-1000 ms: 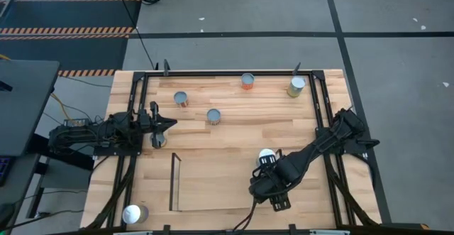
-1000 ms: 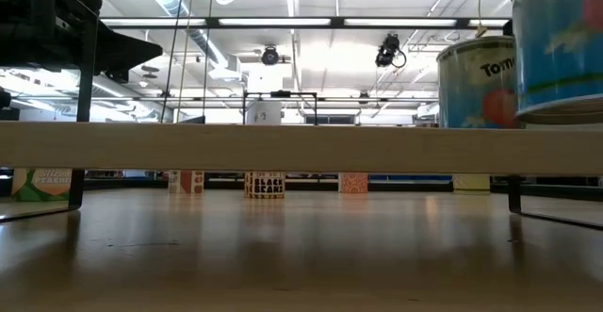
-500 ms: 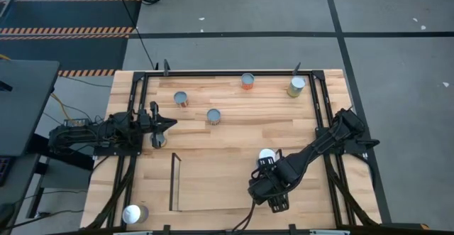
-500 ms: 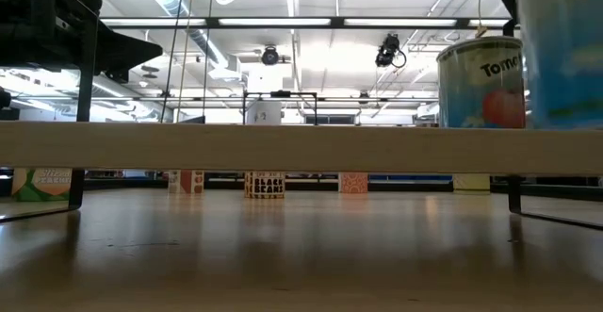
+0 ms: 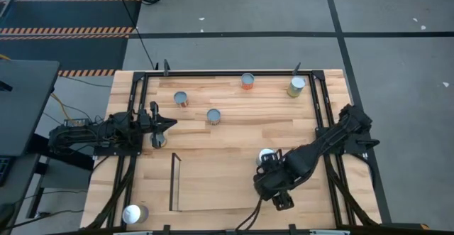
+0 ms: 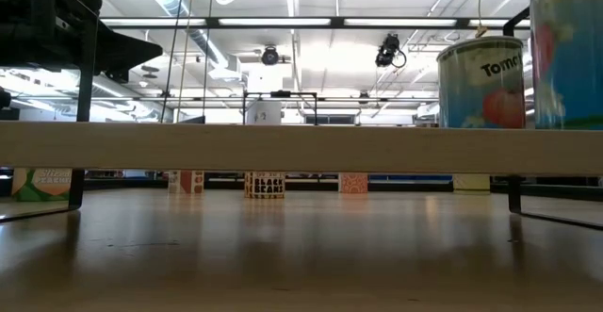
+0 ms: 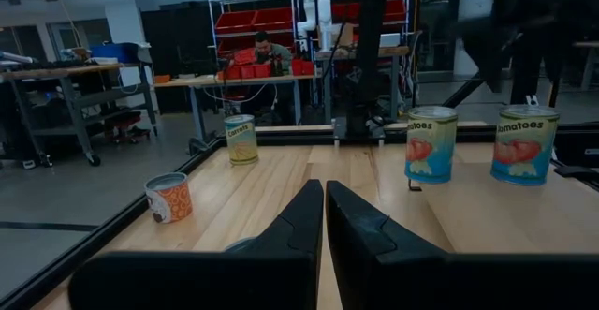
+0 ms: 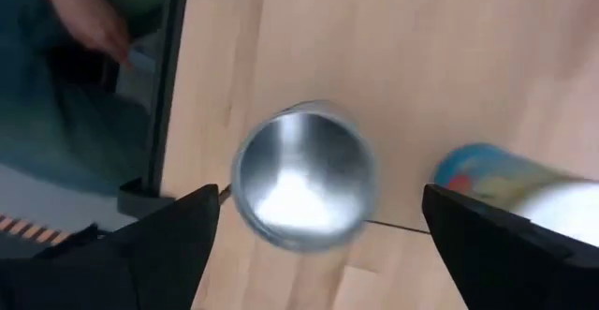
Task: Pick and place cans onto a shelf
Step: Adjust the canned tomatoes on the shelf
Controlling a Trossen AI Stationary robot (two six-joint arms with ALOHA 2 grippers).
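My right gripper point(image 8: 321, 196) is open and points down over the shelf's point(image 5: 174, 182) right end. Its fingers stand wide on either side of a can's silver top point(image 8: 304, 174). That can point(image 6: 568, 53) stands on the shelf board point(image 6: 283, 147) beside a tomato can point(image 6: 480, 81), which also shows in the high view point(image 5: 266, 155). My left gripper point(image 7: 324, 207) is shut and empty, waiting at the table's left side point(image 5: 167, 125). Loose cans stand at the far side point(image 5: 181, 99) point(image 5: 213, 116) point(image 5: 247, 81) point(image 5: 296, 86), and one stands at the near left corner point(image 5: 135, 214).
A black frame point(image 5: 142, 75) edges the table. A pale can point(image 5: 157, 141) stands just beside my left gripper. Bare wood lies between the shelf and the far cans. A person works at a bench point(image 7: 262, 48) in the room beyond.
The can at the shelf's right end, a second ago hanging just above the board, has come down and now stands on it. My right gripper has shifted a little toward the table's right edge.
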